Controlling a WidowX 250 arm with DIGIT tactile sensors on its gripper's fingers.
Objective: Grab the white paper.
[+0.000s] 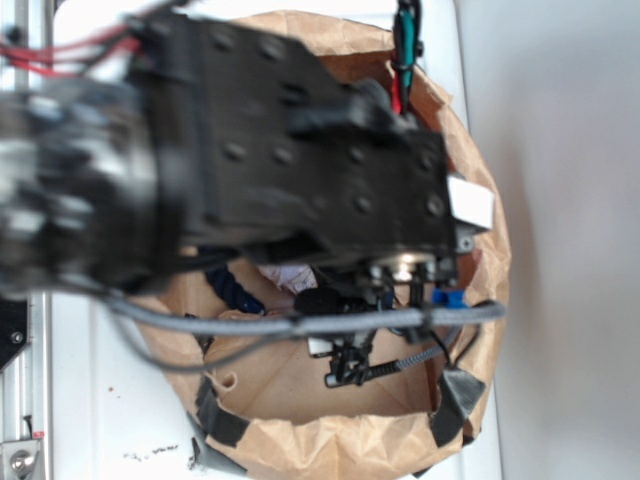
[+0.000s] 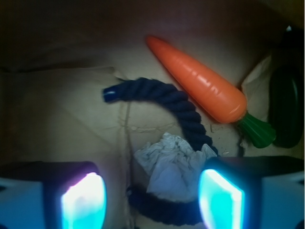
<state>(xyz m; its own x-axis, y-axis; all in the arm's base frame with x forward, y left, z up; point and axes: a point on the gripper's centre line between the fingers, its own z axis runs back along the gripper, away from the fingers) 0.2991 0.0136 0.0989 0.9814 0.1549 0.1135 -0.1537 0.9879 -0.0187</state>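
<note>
Paper ball (image 2: 172,168) sits right between the end effector (image 2: 152,196) fingers, hugged by the blue rope (image 2: 183,107), jaws wide apart, so straight down should do it.

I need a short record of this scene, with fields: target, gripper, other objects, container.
target: white paper, crumpled, lying against the dark blue rope
gripper: gripper open, above the paper, one finger at each side, not touching
other objects: orange toy carrot with green top, beyond the rope; a dark green object at the right edge
container: brown paper bag, everything lies on its floor; in the exterior view the arm hides most of it
</note>
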